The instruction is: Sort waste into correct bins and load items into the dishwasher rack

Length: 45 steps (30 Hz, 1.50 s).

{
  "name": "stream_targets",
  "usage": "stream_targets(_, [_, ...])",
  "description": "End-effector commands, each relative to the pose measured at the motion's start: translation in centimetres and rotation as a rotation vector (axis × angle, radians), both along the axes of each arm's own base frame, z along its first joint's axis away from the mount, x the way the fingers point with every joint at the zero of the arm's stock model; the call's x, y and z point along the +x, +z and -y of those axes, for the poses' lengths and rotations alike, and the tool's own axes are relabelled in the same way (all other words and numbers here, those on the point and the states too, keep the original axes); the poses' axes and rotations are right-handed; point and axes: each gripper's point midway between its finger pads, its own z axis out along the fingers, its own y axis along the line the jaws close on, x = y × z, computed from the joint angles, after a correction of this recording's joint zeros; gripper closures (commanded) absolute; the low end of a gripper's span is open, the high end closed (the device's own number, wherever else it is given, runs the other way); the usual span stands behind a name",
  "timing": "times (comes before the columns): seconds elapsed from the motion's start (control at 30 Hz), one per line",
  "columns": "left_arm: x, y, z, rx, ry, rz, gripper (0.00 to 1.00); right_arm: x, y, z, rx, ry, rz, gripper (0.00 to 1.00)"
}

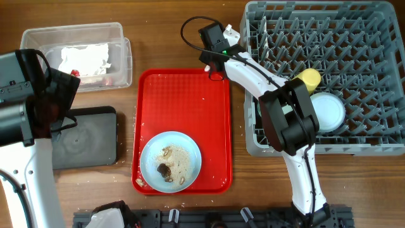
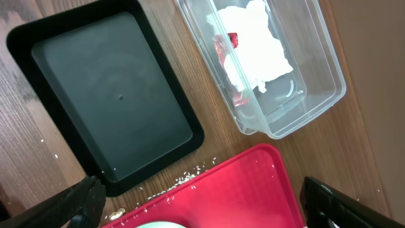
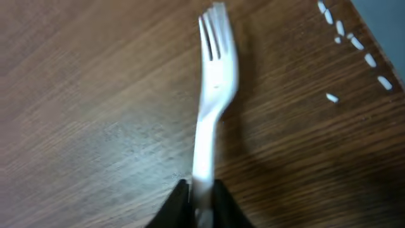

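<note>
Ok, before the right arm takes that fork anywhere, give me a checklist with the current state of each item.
1. Right gripper shut on the white fork at its handle: ok.
2. Fork lifted off the table: cannot tell; the wrist view is blurred.
3. Free pegs in the dishwasher rack: ok; the far rows stand bare but for some cutlery at the left, with the yellow cup and a pale bowl nearer the front.
4. Left gripper open and out of the path, over by the black tray and clear tub: ok.
5. Plate cleared: not ok; food scraps lie on it, on the red tray.
</note>
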Motion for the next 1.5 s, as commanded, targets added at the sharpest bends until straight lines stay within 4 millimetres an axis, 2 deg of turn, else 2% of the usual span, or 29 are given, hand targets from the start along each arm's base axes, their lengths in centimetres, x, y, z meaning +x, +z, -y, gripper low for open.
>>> stream_targets(0.0, [-0.2, 0.3, -0.3, 0.006, 0.025, 0.01, 0.0, 0.1, -1.1, 0.0, -0.007, -0.001, -0.014, 0.96])
stream_targets(0.2, [-0.2, 0.3, -0.3, 0.006, 0.025, 0.01, 0.0, 0.3, -0.7, 0.5, -0.009, -0.005, -0.013, 0.96])
stream_targets(0.3, [-0.2, 0.3, -0.3, 0.006, 0.025, 0.01, 0.0, 0.5, 1.3, 0.9, -0.019, 0.016, 0.012, 0.96])
stream_targets(0.43, [-0.2, 0.3, -0.3, 0.006, 0.025, 0.01, 0.0, 1.3, 7.3, 1.1, -0.044, 0.099, 0.12, 0.96])
stream_targets(0.53, [-0.2, 0.3, -0.3, 0.006, 0.025, 0.01, 0.0, 1.1, 14.2, 1.8, -0.09, 0.179, 0.235, 0.96])
stream_targets(0.63, [-0.2, 0.3, -0.3, 0.006, 0.025, 0.01, 0.0, 0.2, 19.8, 4.4, -0.147, 0.17, 0.302, 0.96])
stream_targets(0.7, [-0.2, 0.3, -0.3, 0.006, 0.025, 0.01, 0.0, -0.6, 22.3, 6.4, -0.188, 0.176, 0.32, 0.96])
stream_targets(0.77, [-0.2, 0.3, -0.3, 0.006, 0.025, 0.01, 0.0, -1.3, 23.5, 8.4, -0.238, 0.194, 0.314, 0.96])
stream_targets(0.87, [-0.2, 0.3, -0.3, 0.006, 0.025, 0.01, 0.0, -2.0, 23.0, 11.8, -0.33, 0.267, 0.246, 0.95])
stream_targets(0.97, [-0.2, 0.3, -0.3, 0.006, 0.025, 0.01, 0.0, -2.4, 20.8, 14.8, -0.346, 0.35, 0.16, 0.96])
stream_targets(1.07, [-0.2, 0.3, -0.3, 0.006, 0.025, 0.01, 0.0, -2.7, 18.7, 15.8, -0.22, 0.521, 0.127, 0.96])
stream_targets(1.2, [-0.2, 0.3, -0.3, 0.006, 0.025, 0.01, 0.0, -2.4, 17.1, 17.9, -0.15, 0.486, 0.086, 0.95])
stream_targets(1.33, [-0.2, 0.3, -0.3, 0.006, 0.025, 0.01, 0.0, -2.3, 15.0, 18.6, -0.132, 0.477, 0.039, 0.9])
stream_targets(1.47, [-0.2, 0.3, -0.3, 0.006, 0.025, 0.01, 0.0, -2.7, 13.0, 17.8, -0.098, 0.52, -0.007, 0.77])
